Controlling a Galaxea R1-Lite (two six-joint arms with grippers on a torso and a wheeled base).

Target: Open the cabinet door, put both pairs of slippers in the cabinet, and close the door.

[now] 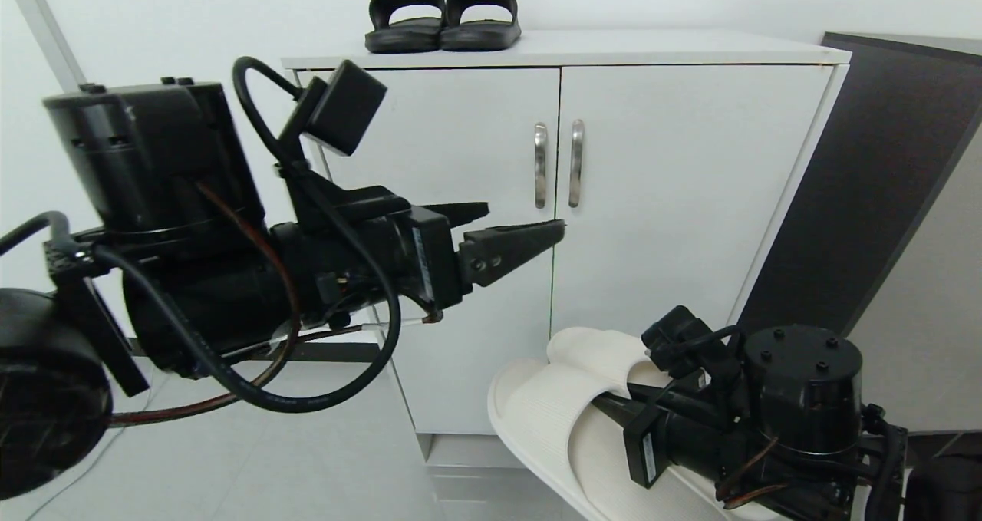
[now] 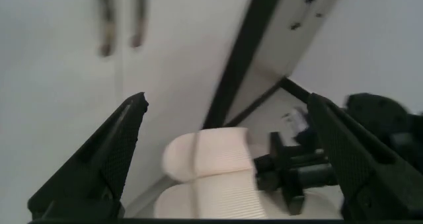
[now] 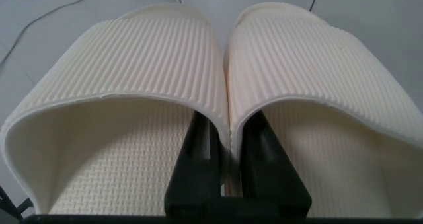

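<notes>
A white cabinet [image 1: 652, 199] stands in front with both doors shut and two metal handles [image 1: 558, 164] at the middle seam. A black pair of slippers [image 1: 443, 16] rests on its top. My left gripper [image 1: 522, 225] is open, held level in front of the left door just below the handles; the left wrist view shows its fingers [image 2: 106, 158] spread wide and empty. Low at the right, my right gripper [image 3: 228, 151] is shut on the white pair of slippers [image 1: 568, 406], pinching the two inner straps [image 3: 225, 85] together.
A dark panel [image 1: 882, 183] leans against the wall to the right of the cabinet. Grey floor [image 1: 268, 444] lies open at the lower left. The cabinet has a low plinth [image 1: 476, 452] beneath the doors.
</notes>
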